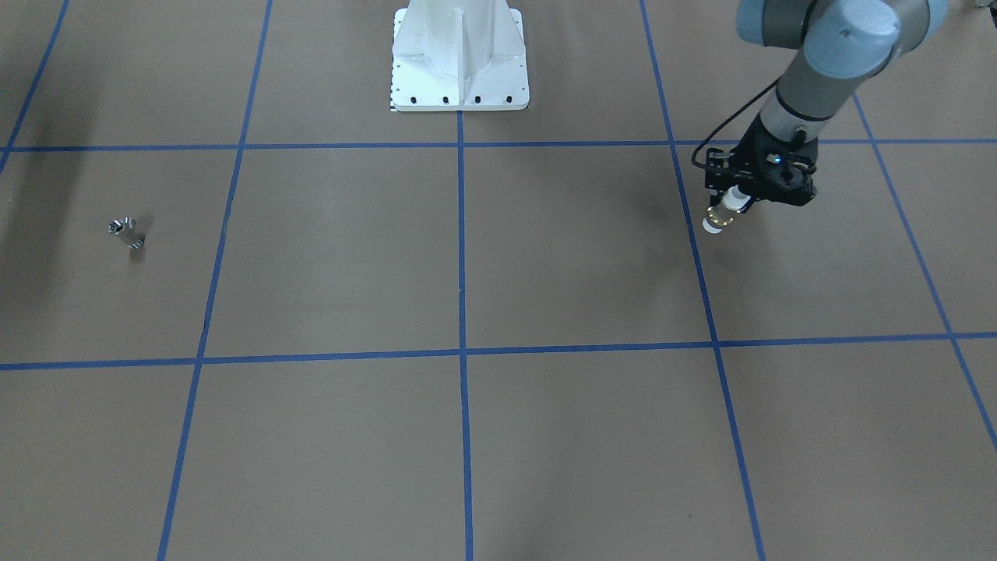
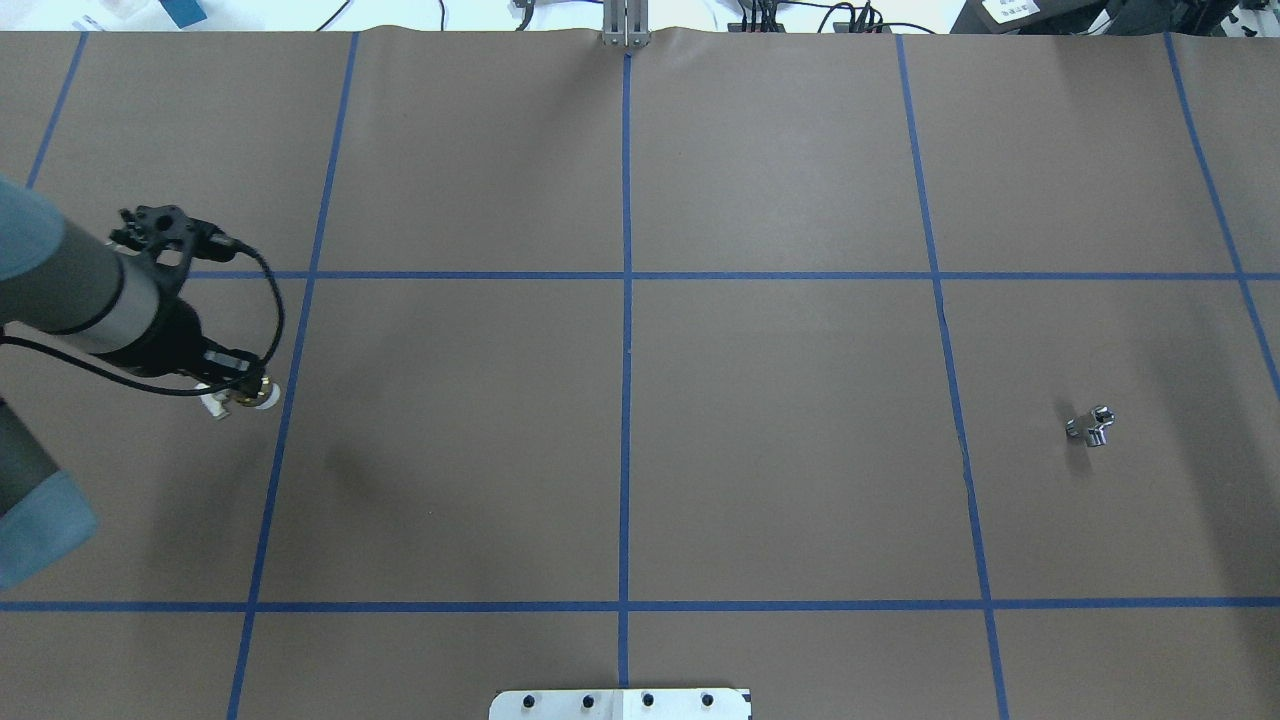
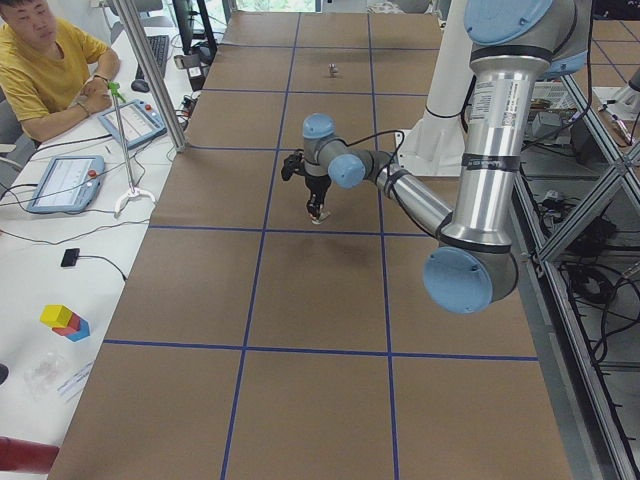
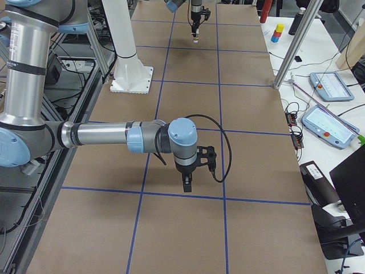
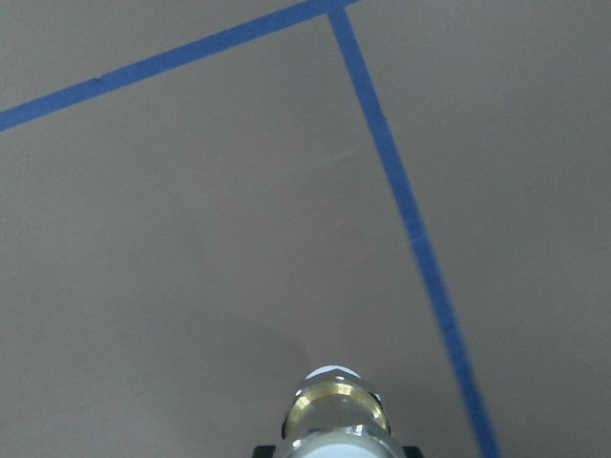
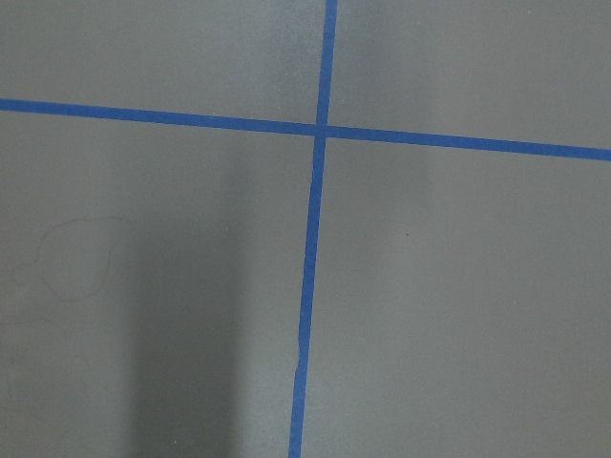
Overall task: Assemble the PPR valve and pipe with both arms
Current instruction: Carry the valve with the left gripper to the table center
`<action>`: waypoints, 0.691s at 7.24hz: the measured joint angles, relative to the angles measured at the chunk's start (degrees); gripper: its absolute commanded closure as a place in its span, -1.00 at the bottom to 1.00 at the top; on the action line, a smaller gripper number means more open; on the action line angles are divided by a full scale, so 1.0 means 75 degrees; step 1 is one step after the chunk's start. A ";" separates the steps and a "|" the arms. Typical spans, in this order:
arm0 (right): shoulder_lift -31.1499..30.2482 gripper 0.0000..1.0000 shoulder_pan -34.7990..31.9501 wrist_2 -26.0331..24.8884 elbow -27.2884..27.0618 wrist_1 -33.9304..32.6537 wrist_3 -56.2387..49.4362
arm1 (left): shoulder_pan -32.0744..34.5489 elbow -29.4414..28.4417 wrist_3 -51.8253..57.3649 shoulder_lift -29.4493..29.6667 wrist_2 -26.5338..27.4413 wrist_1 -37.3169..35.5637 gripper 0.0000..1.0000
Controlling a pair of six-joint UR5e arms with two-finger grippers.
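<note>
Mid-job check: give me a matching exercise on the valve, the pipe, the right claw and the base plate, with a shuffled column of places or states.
Things:
1. PPR valve
2. pipe
3. right claw
4. base plate

Places or states:
A. lies alone on the table, on the robot's right side
B. white, at the table's edge by the robot
C. gripped in the left claw
D. hangs over the table, far from both parts

Pairs: 1-C, 2-A, 3-D, 4-B
</note>
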State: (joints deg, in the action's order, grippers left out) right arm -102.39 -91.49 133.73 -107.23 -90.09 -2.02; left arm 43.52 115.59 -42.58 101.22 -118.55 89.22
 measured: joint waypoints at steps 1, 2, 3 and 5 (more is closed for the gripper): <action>0.0000 -1.00 0.0000 0.0085 0.0000 0.0000 0.0000 | -0.0384 -0.0007 -0.0553 0.0924 0.0012 -0.1030 1.00; 0.0000 -1.00 0.0000 0.0131 0.0002 0.0000 0.0000 | -0.0838 -0.0191 -0.1267 0.1835 0.0045 -0.1676 1.00; 0.0000 -1.00 0.0000 0.0148 0.0007 0.0000 0.0000 | -0.1181 -0.0635 -0.2045 0.2703 0.0097 -0.1927 1.00; 0.0002 -1.00 0.0000 0.0156 0.0011 0.0000 0.0000 | -0.1535 -0.2052 -0.3321 0.4318 0.0167 -0.1690 1.00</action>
State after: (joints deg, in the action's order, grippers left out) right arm -102.38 -91.50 134.90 -107.15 -90.09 -2.02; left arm 32.01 100.20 -67.49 133.61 -117.30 76.55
